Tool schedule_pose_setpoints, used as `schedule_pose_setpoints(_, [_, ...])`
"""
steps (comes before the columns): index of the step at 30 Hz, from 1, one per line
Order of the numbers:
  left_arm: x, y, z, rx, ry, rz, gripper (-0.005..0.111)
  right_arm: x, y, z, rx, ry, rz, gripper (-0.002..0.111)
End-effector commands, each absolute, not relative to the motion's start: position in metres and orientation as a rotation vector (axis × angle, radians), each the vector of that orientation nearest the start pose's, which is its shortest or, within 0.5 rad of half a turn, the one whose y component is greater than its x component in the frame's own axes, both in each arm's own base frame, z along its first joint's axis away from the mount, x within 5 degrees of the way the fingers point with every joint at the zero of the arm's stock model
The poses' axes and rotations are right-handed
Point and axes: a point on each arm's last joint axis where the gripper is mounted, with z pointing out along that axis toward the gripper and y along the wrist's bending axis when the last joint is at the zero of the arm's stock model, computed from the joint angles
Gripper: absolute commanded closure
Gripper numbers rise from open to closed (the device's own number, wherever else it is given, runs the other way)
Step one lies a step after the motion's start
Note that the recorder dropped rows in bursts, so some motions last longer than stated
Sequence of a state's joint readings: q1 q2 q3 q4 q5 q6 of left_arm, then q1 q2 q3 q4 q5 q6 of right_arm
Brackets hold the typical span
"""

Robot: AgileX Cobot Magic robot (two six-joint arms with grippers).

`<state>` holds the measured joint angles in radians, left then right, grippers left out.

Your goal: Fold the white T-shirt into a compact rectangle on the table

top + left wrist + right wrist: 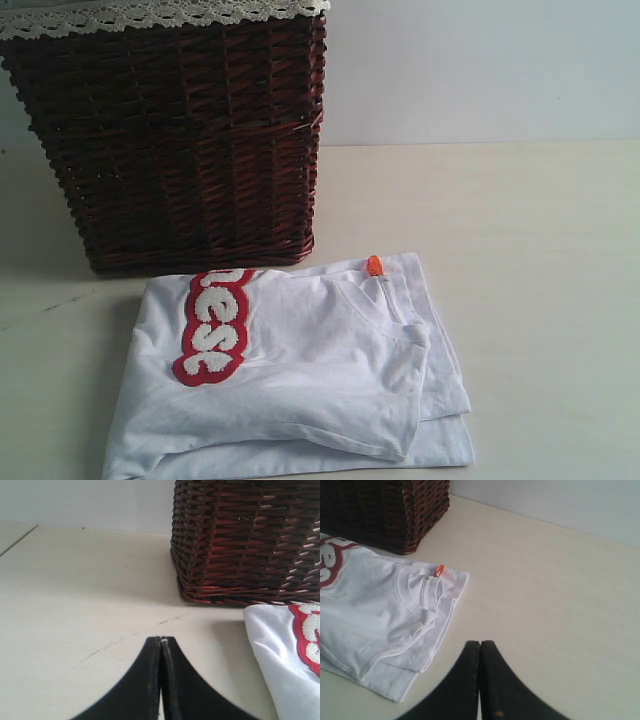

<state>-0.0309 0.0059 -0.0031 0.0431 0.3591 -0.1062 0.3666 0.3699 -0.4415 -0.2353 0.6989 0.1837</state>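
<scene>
**Folded white T-shirt (300, 370) rests by the wicker basket (170, 140)**

It lies on the tabletop (540, 250), just in front of the basket. Its stacked edges look staggered, so any tidying should press flat, not drag. The left fingers (145, 690) and right fingers (465, 685) are pressed together, holding nothing and clear of the cloth.

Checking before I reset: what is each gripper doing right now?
Black left gripper: closed, holding nothing.
Black right gripper: closed, holding nothing.

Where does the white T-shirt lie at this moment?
In the exterior view the T-shirt lies folded on the table, in the lower middle of the picture, just in front of the wicker basket.
</scene>
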Motion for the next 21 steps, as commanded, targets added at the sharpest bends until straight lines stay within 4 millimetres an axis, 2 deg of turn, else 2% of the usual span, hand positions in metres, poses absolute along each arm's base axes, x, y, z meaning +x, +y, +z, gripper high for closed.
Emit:
schedule_pose_setpoints(1, [0.053, 0.000, 0.181, -0.043, 1.838, -0.048, 0.107, 0.072, 0.013, 0.277, -0.288, 2.058, 0.070, 0.108])
schedule_pose_setpoints(12, [0.053, 0.000, 0.181, -0.043, 1.838, -0.048, 0.107, 0.072, 0.013, 0.277, -0.288, 2.058, 0.070, 0.108])
schedule_pose_setpoints(14, [0.053, 0.000, 0.181, -0.043, 1.838, -0.048, 0.107, 0.073, 0.010, 0.279, -0.286, 2.032, 0.024, 0.108])
schedule_pose_setpoints(21, [0.053, 0.000, 0.181, -0.043, 1.838, -0.048, 0.107, 0.076, 0.004, 0.291, -0.084, 1.901, 0.032, 0.108])
